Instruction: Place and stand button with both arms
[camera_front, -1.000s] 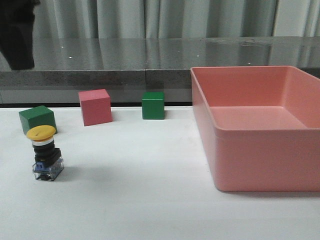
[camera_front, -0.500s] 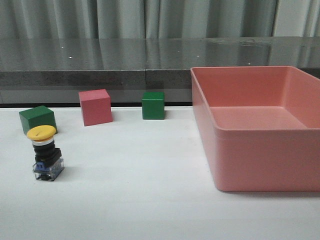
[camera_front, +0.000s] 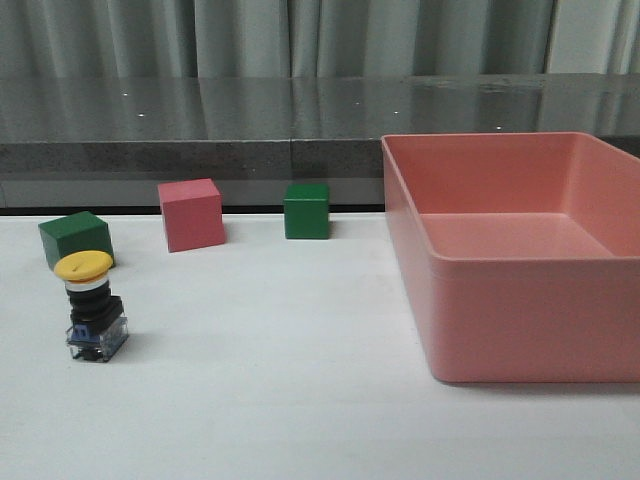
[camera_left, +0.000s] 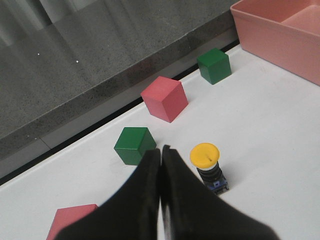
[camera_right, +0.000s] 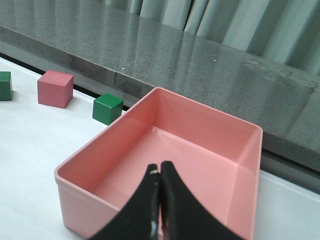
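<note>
The button (camera_front: 90, 308) stands upright on the white table at the left, yellow cap on top, blue and clear base down. It also shows in the left wrist view (camera_left: 209, 165). My left gripper (camera_left: 161, 150) is shut and empty, held above the table beside the button, apart from it. My right gripper (camera_right: 160, 167) is shut and empty, held above the pink bin (camera_right: 160, 150). Neither arm shows in the front view.
A pink bin (camera_front: 520, 250) fills the right side. A green cube (camera_front: 75, 238) sits just behind the button, a pink cube (camera_front: 190, 214) and another green cube (camera_front: 305, 210) stand farther back. A second pink cube (camera_left: 70, 220) lies near the left gripper.
The dark arm at the upper left of the front view earlier has left the view. The button has not moved.
</note>
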